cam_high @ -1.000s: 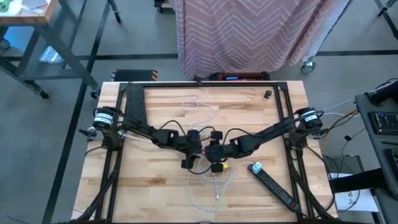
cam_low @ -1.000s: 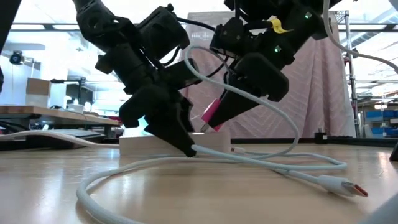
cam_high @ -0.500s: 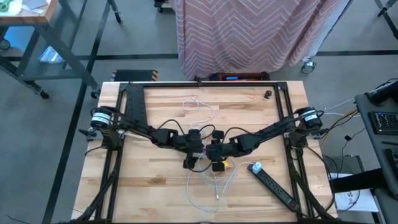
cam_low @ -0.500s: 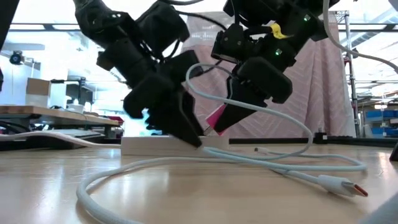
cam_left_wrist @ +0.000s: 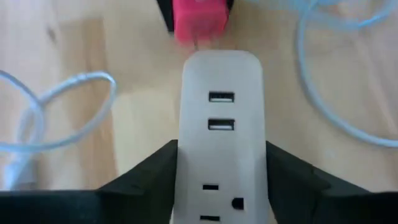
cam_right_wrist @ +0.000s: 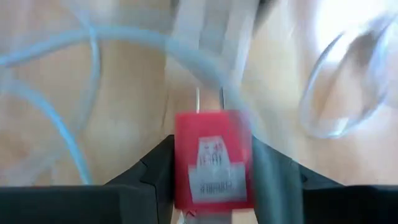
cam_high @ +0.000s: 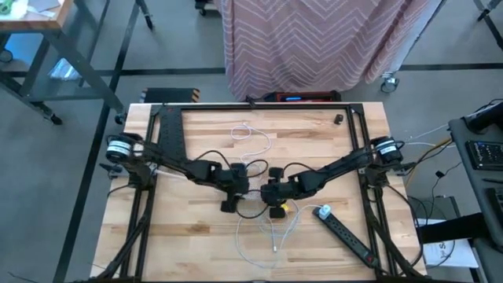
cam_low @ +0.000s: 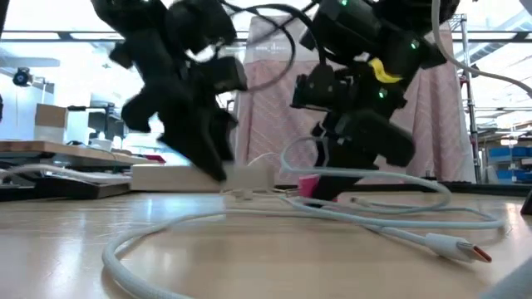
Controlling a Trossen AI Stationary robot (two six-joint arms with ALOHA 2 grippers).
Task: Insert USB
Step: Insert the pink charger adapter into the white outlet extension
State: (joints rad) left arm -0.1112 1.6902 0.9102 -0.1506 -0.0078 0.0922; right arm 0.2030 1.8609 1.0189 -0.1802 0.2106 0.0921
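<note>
A white power strip (cam_left_wrist: 221,118) with two USB ports (cam_left_wrist: 221,111) lies lengthwise between the fingers of my left gripper (cam_left_wrist: 221,158), which is shut on it near the table's middle (cam_high: 229,206). My right gripper (cam_right_wrist: 212,149) is shut on a pink plug block (cam_right_wrist: 214,158). It holds that block low over the table (cam_low: 309,184), just beyond the strip's rounded end (cam_left_wrist: 221,59). Whether block and strip touch, I cannot tell. A white cable (cam_low: 274,220) loops on the table around both, and its plug end (cam_low: 465,251) lies at the near side. My left gripper pinches the strip's two long sides (cam_left_wrist: 181,158) between its two fingers, behind the USB ports. The fingers slant down from the table's left and lie across the strip. My right gripper pinches the pink block's two side faces (cam_right_wrist: 180,162) between its fingers, slanting down from the table's right. The block's metal prongs (cam_right_wrist: 199,99) point away from the fingers toward the strip.
A black power strip (cam_high: 346,232) with a white plug (cam_high: 322,211) lies at the near right. A second thin white cable (cam_high: 251,137) curls at the far middle. A small dark object (cam_high: 336,119) sits near the far right corner.
My left gripper has gone toward the table's left edge and up a little, and the white strip has shifted left with it. My right gripper has sunk and tipped, so the pink block, held high and slanted before, now sits low and nearly level just above the table.
</note>
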